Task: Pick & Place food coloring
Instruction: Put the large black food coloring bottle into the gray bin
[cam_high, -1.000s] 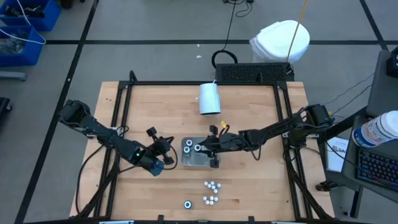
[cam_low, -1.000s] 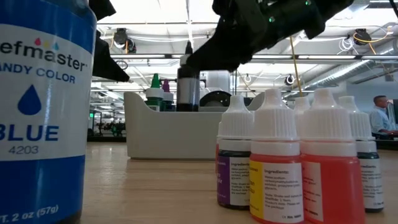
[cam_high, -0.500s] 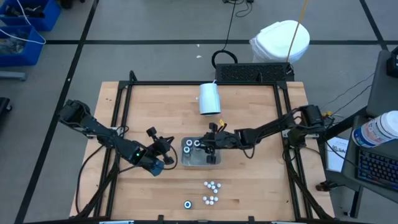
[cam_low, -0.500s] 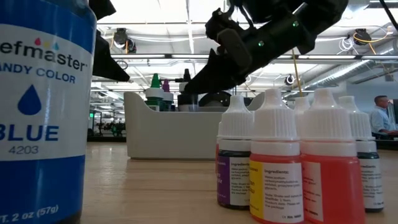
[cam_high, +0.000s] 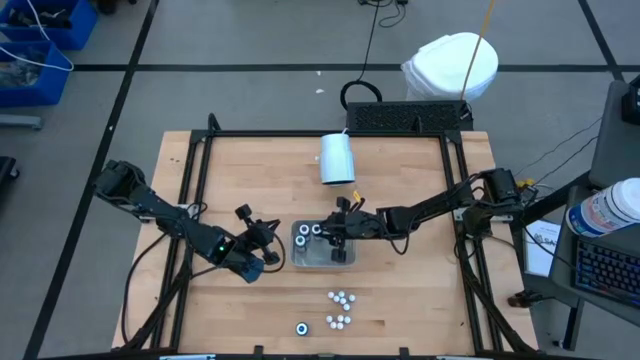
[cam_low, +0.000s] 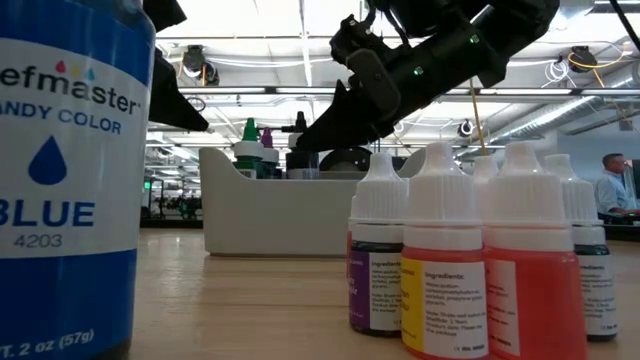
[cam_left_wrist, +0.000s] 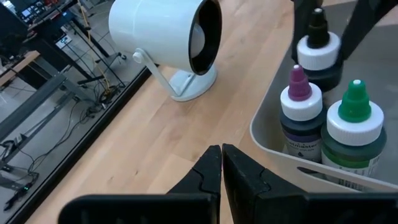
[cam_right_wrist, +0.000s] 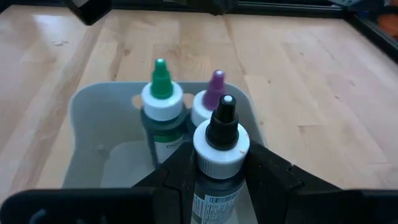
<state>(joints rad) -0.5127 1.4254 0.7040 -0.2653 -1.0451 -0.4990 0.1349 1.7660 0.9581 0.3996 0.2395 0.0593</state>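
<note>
Counting three wide bottles in the grey bin (cam_high: 322, 256), we see a green-tipped bottle (cam_right_wrist: 161, 102), a purple-tipped bottle (cam_right_wrist: 213, 93) and a black-tipped bottle (cam_right_wrist: 221, 146). The right jaws (cam_right_wrist: 219, 167) stand part-way closed around the black-tipped bottle, its white collar held between them, with the other two just beyond it. A cluster of small white-capped bottles (cam_high: 340, 308) stands on the tabletop (cam_high: 400, 180) well apart from both jaws; we make out roughly nine, though the high view is too coarse to be sure. One more wide bottle, the blue one (cam_high: 301, 328), stands alone near that cluster. A single white lamp stands beyond the bin. The left jaws (cam_left_wrist: 221, 163) are pressed together on nothing, just beside the bin's wall.

Against a second ago, the black-tipped bottle has come down from above the bin rim into the bin, and the right arm has drawn slightly inward over it. Half a second ago it already sat as now.
</note>
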